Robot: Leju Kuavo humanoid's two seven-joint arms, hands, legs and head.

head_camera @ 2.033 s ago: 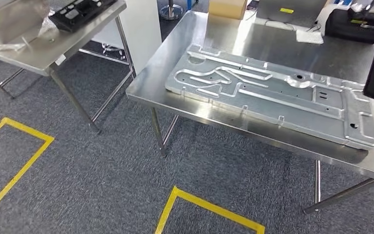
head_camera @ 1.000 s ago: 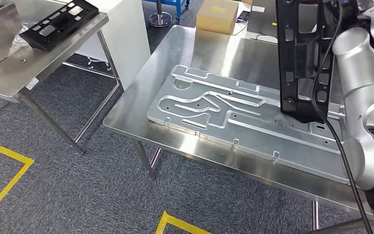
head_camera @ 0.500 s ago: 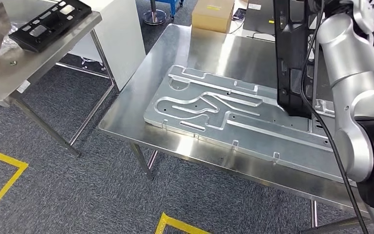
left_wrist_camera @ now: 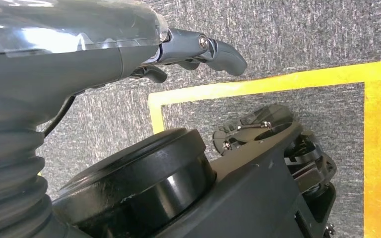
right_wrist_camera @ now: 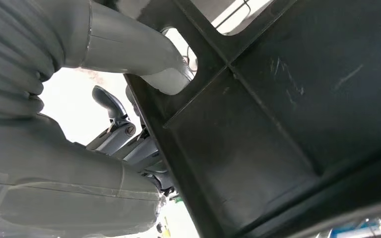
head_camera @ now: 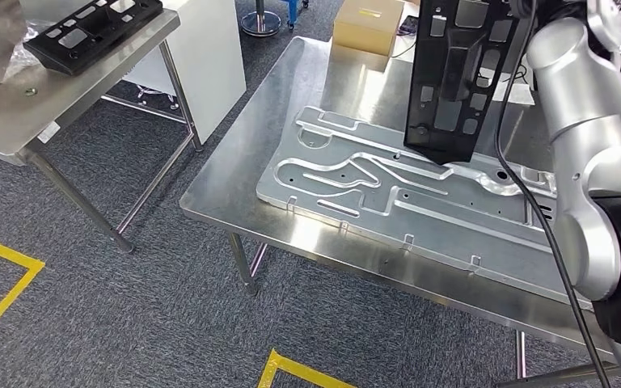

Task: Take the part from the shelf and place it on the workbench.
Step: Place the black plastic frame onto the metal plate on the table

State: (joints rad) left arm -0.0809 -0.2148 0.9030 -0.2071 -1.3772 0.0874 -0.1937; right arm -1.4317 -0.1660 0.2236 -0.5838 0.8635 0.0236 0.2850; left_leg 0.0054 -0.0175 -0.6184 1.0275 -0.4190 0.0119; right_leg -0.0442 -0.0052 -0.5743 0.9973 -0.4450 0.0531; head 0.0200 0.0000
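Note:
The part is a long black plastic panel (head_camera: 453,81) with several cut-outs. It hangs upright over the steel workbench (head_camera: 234,170), and its lower end is just above or on the grey metal plate (head_camera: 420,202); I cannot tell whether they touch. My right arm (head_camera: 590,121) reaches up to the panel's top at the picture's upper edge. In the right wrist view my right hand (right_wrist_camera: 104,99) grips the panel (right_wrist_camera: 287,124), with its thumb (right_wrist_camera: 163,74) hooked through a cut-out. My left hand (left_wrist_camera: 198,47) hangs over the carpet and holds nothing.
The large ribbed metal plate covers most of the workbench. A cardboard box (head_camera: 368,24) stands at its far end. A second steel table (head_camera: 16,113) at the left carries another black panel (head_camera: 89,28). A white cabinet (head_camera: 210,48) stands between the tables. Yellow tape (head_camera: 0,283) marks the carpet.
The camera has shifted slightly. The black panel came in from the right, moved left over the plate and turned its broad face toward me.

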